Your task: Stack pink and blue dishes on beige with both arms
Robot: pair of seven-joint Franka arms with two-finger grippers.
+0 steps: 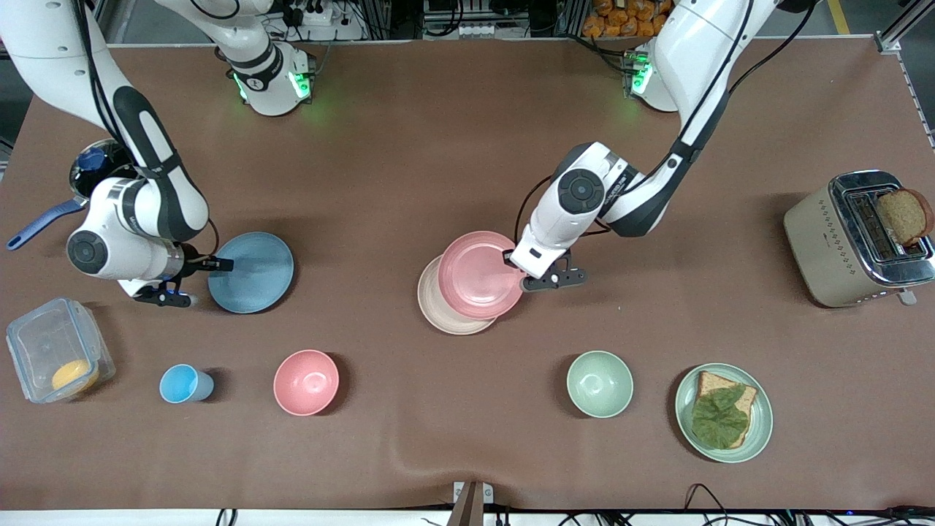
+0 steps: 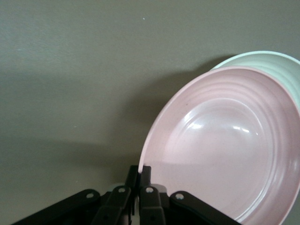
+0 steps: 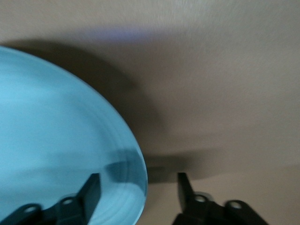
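The pale pink plate [image 1: 476, 275] lies partly over the beige plate [image 1: 443, 310], shifted off its centre. My left gripper [image 1: 512, 259] is shut on the pink plate's rim at the edge toward the left arm's end. In the left wrist view the pink plate [image 2: 225, 145] stands tilted in the left gripper [image 2: 144, 174], with the beige plate's rim [image 2: 267, 57] showing past it. The dusty blue plate [image 1: 252, 272] rests on the table toward the right arm's end. My right gripper [image 1: 221, 264] is open at its edge. The right wrist view shows the right gripper [image 3: 138, 187] straddling the blue plate's [image 3: 56, 140] rim.
Nearer the front camera stand a light-blue cup [image 1: 182, 383], a pink bowl [image 1: 306, 382], a green bowl [image 1: 600, 383] and a green plate with bread [image 1: 760, 416]. A toaster [image 1: 825, 248] is at the left arm's end. A clear container [image 1: 44, 343] and a pot [image 1: 95, 172] are at the right arm's end.
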